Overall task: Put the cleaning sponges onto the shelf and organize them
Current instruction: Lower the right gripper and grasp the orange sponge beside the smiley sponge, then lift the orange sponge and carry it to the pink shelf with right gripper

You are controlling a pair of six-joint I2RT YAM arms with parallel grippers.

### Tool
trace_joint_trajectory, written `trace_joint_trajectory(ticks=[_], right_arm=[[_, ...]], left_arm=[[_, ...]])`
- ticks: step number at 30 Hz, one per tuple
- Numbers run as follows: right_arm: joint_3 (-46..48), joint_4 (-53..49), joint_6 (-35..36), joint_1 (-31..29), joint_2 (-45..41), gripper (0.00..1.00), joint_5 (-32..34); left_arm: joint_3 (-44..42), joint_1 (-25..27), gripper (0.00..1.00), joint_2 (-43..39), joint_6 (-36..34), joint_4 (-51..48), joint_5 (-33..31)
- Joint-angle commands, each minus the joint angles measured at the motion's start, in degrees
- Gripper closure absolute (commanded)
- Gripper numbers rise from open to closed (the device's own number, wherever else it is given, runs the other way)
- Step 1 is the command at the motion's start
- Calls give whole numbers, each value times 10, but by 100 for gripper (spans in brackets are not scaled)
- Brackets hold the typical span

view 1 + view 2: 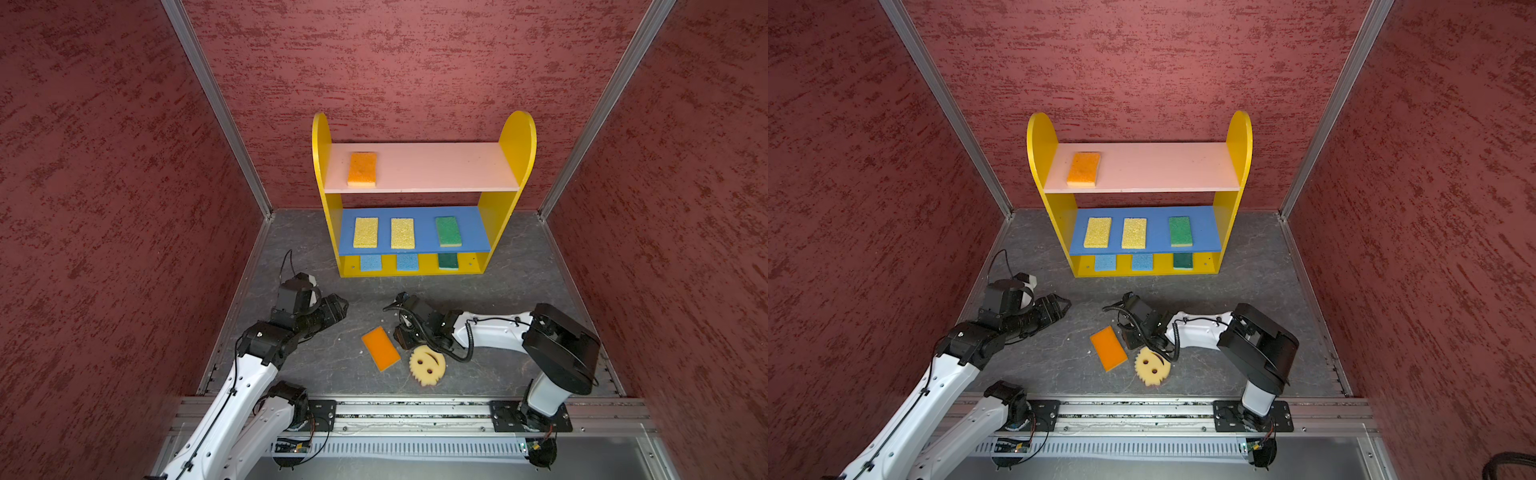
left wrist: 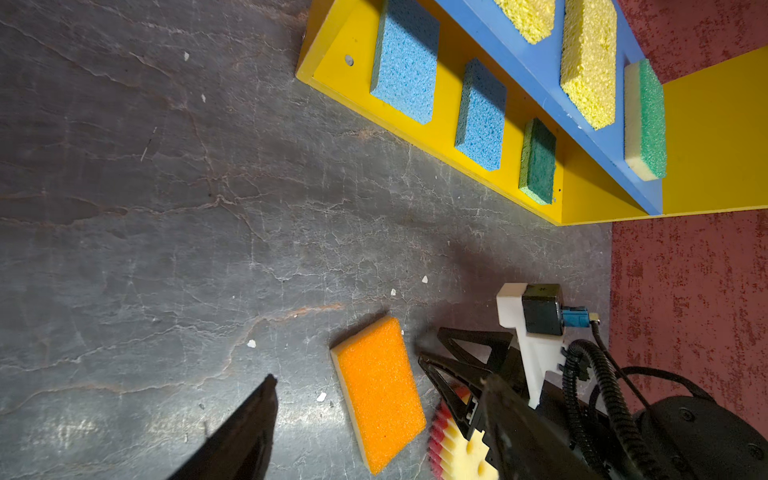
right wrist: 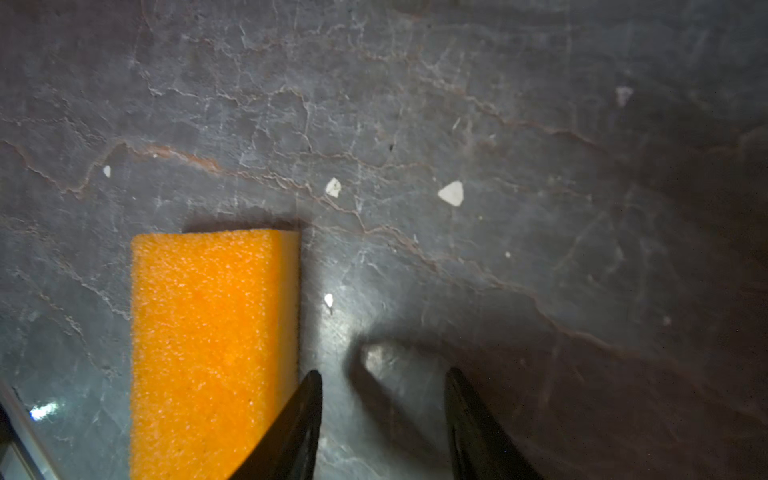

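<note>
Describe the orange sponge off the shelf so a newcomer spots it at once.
From the yellow-sided shelf at the back wall, come forward onto the grey table. The orange sponge lies askew there beside the smiley sponge. It is a flat rectangle; the smiley is round and yellow.

A yellow-sided shelf (image 2: pixel 706 145) stands at the far side of the grey marbled floor (image 2: pixel 166 187). Its yellow base carries, from left to right, two blue rectangular foam sponges (image 2: pixel 405 62) (image 2: pixel 480 116) and a dark green sponge (image 2: pixel 538 162). The blue middle board (image 2: pixel 540 70) above holds two yellow porous sponges (image 2: pixel 528 16) (image 2: pixel 588 66) and a green-topped sponge (image 2: pixel 646 120).

Nearer, an orange rectangular sponge (image 2: pixel 378 395) lies flat on the floor, clear of the wide-apart black fingers of the left gripper (image 2: pixel 380 379). Just right of it, the right gripper (image 2: pixel 430 344) reaches down beyond a round yellow sponge with pink underside (image 2: pixel 457 453), its fingertips slightly parted.
</note>
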State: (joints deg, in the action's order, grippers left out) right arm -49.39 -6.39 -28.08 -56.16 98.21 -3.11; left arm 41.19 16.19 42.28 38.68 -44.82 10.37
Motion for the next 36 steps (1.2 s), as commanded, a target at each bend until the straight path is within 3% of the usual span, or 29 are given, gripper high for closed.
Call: trace_joint_trajectory(ticks=[1,4,10,17,21,24,26,36], right_arm=[[-2,20,-18,-2,6,48,-25],[0,21,-22,-3,-9,42,-22],[-1,18,-34,-25,-33,41,-18],[-14,31,-43,-49,21,43,-33],[-20,47,-45,-50,47,50,-55],[-27,45,-39,-50,47,62,-55],[-38,42,-31,-50,41,83,-50],[-138,-52,29,-44,-3,98,5]], left_arm=[[-5,-4,22,0,9,28,9],[-4,-4,21,3,9,26,5],[0,-5,21,5,10,26,0],[17,-5,21,23,12,30,4],[18,-6,20,26,16,32,11],[18,-6,20,23,16,27,13],[16,-5,19,19,16,28,21],[18,9,21,-12,13,65,69]])
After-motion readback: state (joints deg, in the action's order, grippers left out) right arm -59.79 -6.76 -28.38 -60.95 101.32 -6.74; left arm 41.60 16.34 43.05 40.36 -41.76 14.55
